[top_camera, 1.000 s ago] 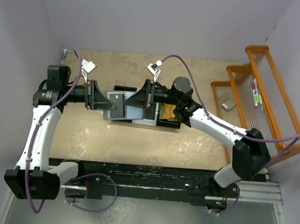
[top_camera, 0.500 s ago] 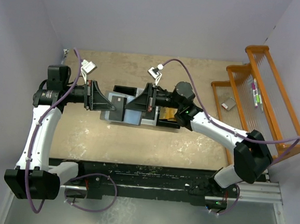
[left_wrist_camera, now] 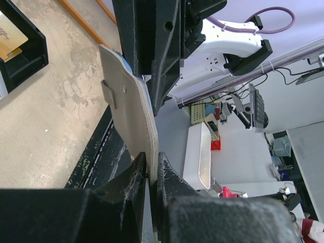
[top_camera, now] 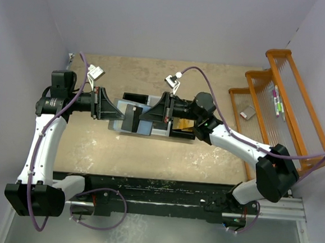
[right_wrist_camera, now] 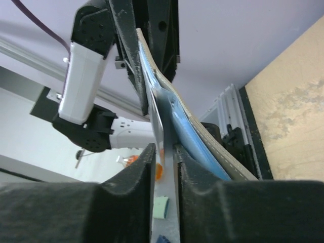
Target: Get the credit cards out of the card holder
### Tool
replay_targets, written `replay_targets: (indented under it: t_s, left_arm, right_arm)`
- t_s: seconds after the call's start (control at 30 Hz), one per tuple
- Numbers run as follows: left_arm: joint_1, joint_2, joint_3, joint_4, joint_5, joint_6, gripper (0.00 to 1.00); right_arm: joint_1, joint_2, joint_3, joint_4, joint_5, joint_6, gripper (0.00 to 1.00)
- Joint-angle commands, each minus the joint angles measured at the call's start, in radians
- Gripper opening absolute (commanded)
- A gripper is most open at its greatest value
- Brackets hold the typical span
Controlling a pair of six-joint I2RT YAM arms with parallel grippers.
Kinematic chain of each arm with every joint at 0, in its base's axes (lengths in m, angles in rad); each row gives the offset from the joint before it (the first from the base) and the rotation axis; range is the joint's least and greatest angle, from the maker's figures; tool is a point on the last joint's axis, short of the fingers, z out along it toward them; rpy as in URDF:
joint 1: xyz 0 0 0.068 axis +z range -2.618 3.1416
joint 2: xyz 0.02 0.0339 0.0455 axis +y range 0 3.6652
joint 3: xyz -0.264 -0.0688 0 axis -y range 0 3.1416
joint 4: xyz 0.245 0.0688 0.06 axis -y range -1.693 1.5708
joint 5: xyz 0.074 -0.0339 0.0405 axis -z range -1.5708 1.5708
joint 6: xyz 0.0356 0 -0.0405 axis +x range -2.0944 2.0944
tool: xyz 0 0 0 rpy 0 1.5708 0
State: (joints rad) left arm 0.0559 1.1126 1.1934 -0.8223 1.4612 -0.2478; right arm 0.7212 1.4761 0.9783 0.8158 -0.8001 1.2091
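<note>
Left gripper (left_wrist_camera: 152, 172) still pinches the holder (left_wrist_camera: 129, 111). A black card (top_camera: 132, 118) now stands proud of it. Right gripper (right_wrist_camera: 164, 149) has drawn back, jaws barely apart around a thin sheet (right_wrist_camera: 162, 132); grip unclear.

**Even light overhead, dark foregrounds at the wrists**

Soft, diffuse light fills the overhead view. The table (top_camera: 148, 154) is evenly bright, with only faint shadows. In both wrist views the near fingers (left_wrist_camera: 126, 202) are dark and blurred, while the card holder (left_wrist_camera: 131, 116) stays sharp.
</note>
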Motion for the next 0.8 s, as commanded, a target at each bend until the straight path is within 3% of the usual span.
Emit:
replay_targets:
  t_s: [0.0,0.17,0.23,0.33,0.43,0.67,0.77]
  left_arm:
    - [-0.005,-0.016,0.041,0.047,0.036,-0.014,0.01]
    - [-0.005,-0.011,0.043,0.058,0.016,-0.029,0.0]
    - [-0.005,-0.011,0.043,0.064,0.01,-0.035,0.0]
    - [-0.005,-0.012,0.043,0.068,0.008,-0.037,0.0]
    - [-0.005,-0.011,0.047,0.06,-0.015,-0.03,0.0]
    - [-0.004,0.052,0.152,-0.19,-0.221,0.211,0.0]
    - [-0.004,0.061,0.175,-0.223,-0.244,0.246,0.0]
  right_arm:
    - [-0.002,-0.001,0.02,0.127,0.004,0.047,0.27]
    - [0.001,0.025,0.054,0.201,0.004,0.102,0.26]
    - [0.002,0.028,0.048,0.208,0.003,0.104,0.2]
    - [0.0,0.027,0.039,0.177,-0.034,0.108,0.0]
    - [-0.044,-0.002,-0.01,0.16,-0.055,0.1,0.0]
    - [-0.25,-0.13,-0.098,-0.17,-0.128,-0.087,0.0]
    - [-0.32,-0.153,-0.07,-0.447,-0.096,-0.281,0.0]
